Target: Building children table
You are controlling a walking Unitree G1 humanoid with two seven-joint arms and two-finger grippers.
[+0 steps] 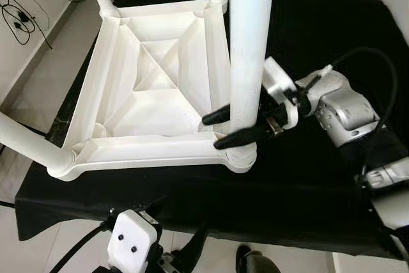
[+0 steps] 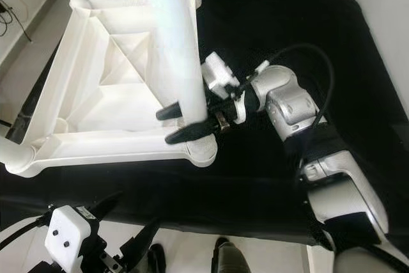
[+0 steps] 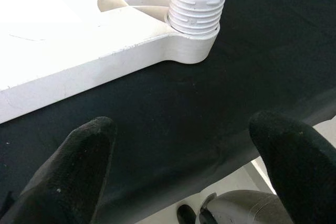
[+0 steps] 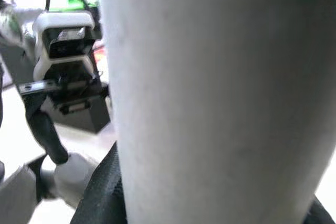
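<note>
Tabletop [image 1: 147, 103] lies upside down on the black-draped counter [image 1: 307, 177], ribbed underside up. Near-right leg [image 1: 250, 43] stands upright in its corner socket [image 1: 239, 156], long axis vertical, thread rings still showing above the socket collar in the left wrist view, so I judge it not fully screwed home.

Right gripper [image 1: 231, 126] reaches in from the right, level with the counter, jaws clamped across the leg well above the socket: one finger on the far side, one on the near. Grip axis is square to the leg's axis, which is what a twist needs.

Left gripper [image 3: 184, 166] sits at the near edge of the counter, jaws wide, holding nothing, pointed at the same socket from the near side. Left gripper is plainly the nearer one.
</note>
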